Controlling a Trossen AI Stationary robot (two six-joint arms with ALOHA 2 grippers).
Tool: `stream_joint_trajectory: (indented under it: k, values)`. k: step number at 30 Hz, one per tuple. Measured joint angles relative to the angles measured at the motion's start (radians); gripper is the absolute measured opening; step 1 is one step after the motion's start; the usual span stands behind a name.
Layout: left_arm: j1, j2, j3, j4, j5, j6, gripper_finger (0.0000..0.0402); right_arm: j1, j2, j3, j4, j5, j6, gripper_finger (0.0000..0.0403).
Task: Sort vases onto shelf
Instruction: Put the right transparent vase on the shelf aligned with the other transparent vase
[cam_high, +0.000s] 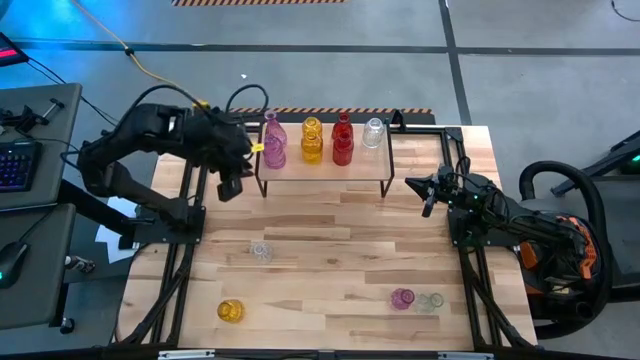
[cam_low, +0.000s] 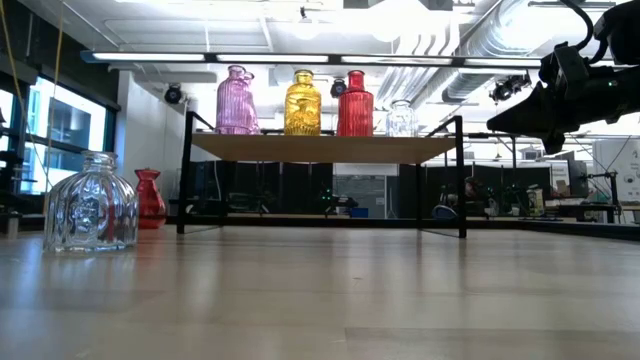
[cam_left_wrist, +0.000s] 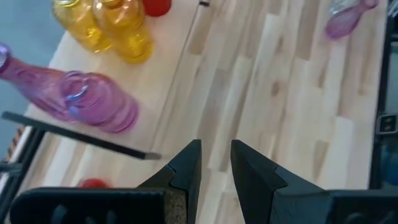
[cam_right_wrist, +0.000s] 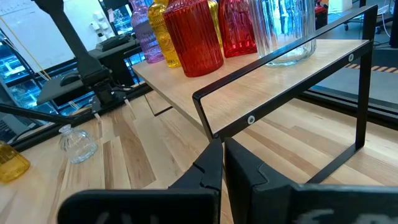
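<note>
Vases are already sitting on the shelf (cam_high: 325, 175): two pink vases (cam_high: 273, 143), two yellow, two red, one clear, all upright in colour groups w/ small gaps. Left claw (cam_high: 232, 185) is hanging just off the shelf's left end, beside the pink ones, fingers (cam_left_wrist: 186, 171) narrow w/ a slim gap and nothing between them, so it looks like a drop-off step w/ the claw now empty — judgement only. Right claw (cam_high: 428, 195) is waiting near the shelf's right end, pinched closed, empty, fingers pointing at the black frame. Still loose on the table (cam_high: 340, 255): a squat clear vase (cam_high: 261, 249) mid-left, an amber vase (cam_high: 231, 311) near the front-left corner, a magenta vase (cam_high: 402, 298) and a pale clear-green vase (cam_high: 430, 301) touching or nearly so at front right; in the low view a small red vase (cam_low: 149, 198) is also showing behind the clear one, standing below and left of the shelf. Roughly half sorted, I'd say. Next move prob. calls for the left arm to swing back over the squat clear vase, spread the claw wider, come down on the neck, then lift clear of the shelf frame w/o clipping the pink vases.
</note>
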Motion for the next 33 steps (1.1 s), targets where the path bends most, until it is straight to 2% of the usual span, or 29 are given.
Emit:
stream_joint_trajectory:
  k: [4, 10, 22, 24, 28, 30, 33]
  values:
    - [-0.045, 0.006, 0.0, 0.027, -0.004, -0.051, 0.0076, 0.0, 0.0, 0.0, 0.0, 0.0, 0.0, 0.0]
    - [-0.098, 0.027, 0.0, 0.083, -0.066, -0.13, 0.0076, 0.0, 0.0, 0.0, 0.0, 0.0, 0.0, 0.0]
    - [-0.181, 0.143, 0.0, 0.142, -0.069, -0.178, 0.0076, 0.0, 0.008, 0.0, 0.009, 0.006, -0.001, 0.0]
    - [-0.194, 0.168, 0.0, 0.146, -0.069, -0.202, 0.0076, 0.0, 0.011, 0.0, 0.02, -0.005, 0.087, 0.0]
    - [-0.21, 0.22, 0.0, 0.189, -0.069, -0.257, 0.0076, 0.0, 0.012, 0.0, 0.046, -0.026, 0.426, 0.0]
    - [-0.217, 0.238, 0.0, 0.21, -0.069, -0.279, 0.0076, 0.0, 0.012, 0.0, 0.043, -0.028, 0.498, 0.0]
    - [-0.227, 0.26, 0.0, 0.24, -0.069, -0.307, 0.0076, 0.0, 0.012, 0.0, 0.044, -0.08, 0.517, 0.0]
